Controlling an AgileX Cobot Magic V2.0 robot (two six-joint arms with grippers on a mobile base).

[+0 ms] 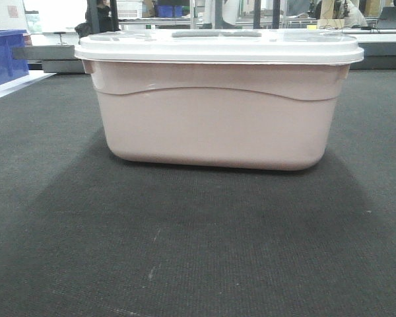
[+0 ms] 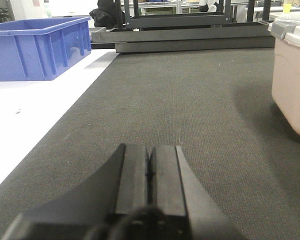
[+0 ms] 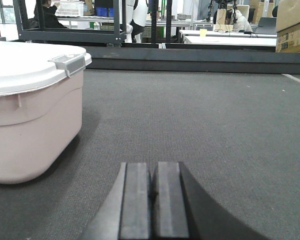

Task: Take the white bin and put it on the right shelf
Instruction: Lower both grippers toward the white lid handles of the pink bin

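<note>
A large pale pinkish-beige rectangular plastic bin (image 1: 218, 125), capped by a flat white lid (image 1: 218, 47), sits on the dark grey carpet (image 1: 185, 251) squarely ahead of the two-armed robot. Its long axis runs left to right across the front view, with one long wall facing the camera. The black-fingered left gripper (image 2: 150, 172) hangs low over the carpet, its pads pressed together on nothing. From its wrist view the bin shows only as a rounded corner at the far right edge, ahead and well apart. The right gripper (image 3: 152, 197) is likewise clamped flat and empty. It sees the bin's other short end to its left and ahead, filling much more of the picture. The bin thus lies between the two arms, each short end turned toward one of them, and neither arm touches it. The right arm looks the nearer, though the two wrist views alone make that a judgement rather than a certainty. A tub this wide likely calls for both arms to part their fingers and close in on opposite ends. A blue open plastic crate (image 2: 37, 47) stands on a white strip of floor (image 2: 30, 115) far to the left, and black metal frames (image 3: 70, 35) line the background. The stainless-steel shelf where the bin is to go cannot be made out in any view.
</note>
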